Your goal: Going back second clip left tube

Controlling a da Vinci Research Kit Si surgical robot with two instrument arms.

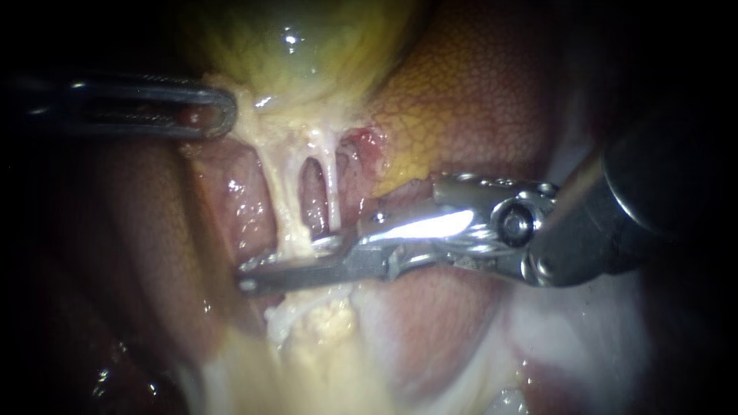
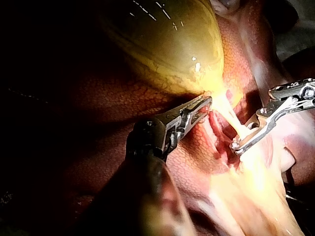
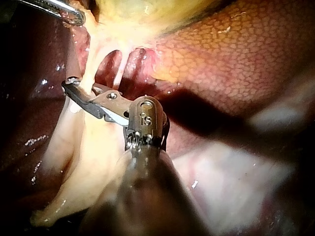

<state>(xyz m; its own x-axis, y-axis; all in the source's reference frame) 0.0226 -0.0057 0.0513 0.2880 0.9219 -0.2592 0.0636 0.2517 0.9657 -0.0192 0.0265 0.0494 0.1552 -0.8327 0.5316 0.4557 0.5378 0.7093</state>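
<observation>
Nearest the endoscope, my right instrument [image 1: 286,264]: the shaft and bright wrist joint come in from the right edge, and the jaws reach across to the base of two pale strands. The lower end of the left tube [image 1: 278,196] lies between the shorter upper jaw and the long dark lower one. I cannot tell whether both jaws touch it, so I leave open whether they are clenched.

Entry, left tube: a pale, stringy strand running from the neck of the gallbladder [image 1: 300,46] down into those jaws, upright with a slight slant. In the right wrist view the same strand passes between the two jaws.

Entry, right tube [image 1: 332,180]: a thinner white strand just beside the left tube, with a dark red window between them. Its lower end meets the upper jaw.

Entry, yellow fat [image 1: 323,327]: a ragged lump under the jaws.

Entry, gallbladder: green-yellow and glistening, above both tubes.

Entry, my left instrument [image 1: 219,115]: it enters from the left edge. Its jaws are clamped on pale tissue at the gallbladder's neck, well apart from the right instrument.

Entry, liver [image 1: 477,100]: mottled orange-brown, lying behind and to the right of the tubes.
</observation>
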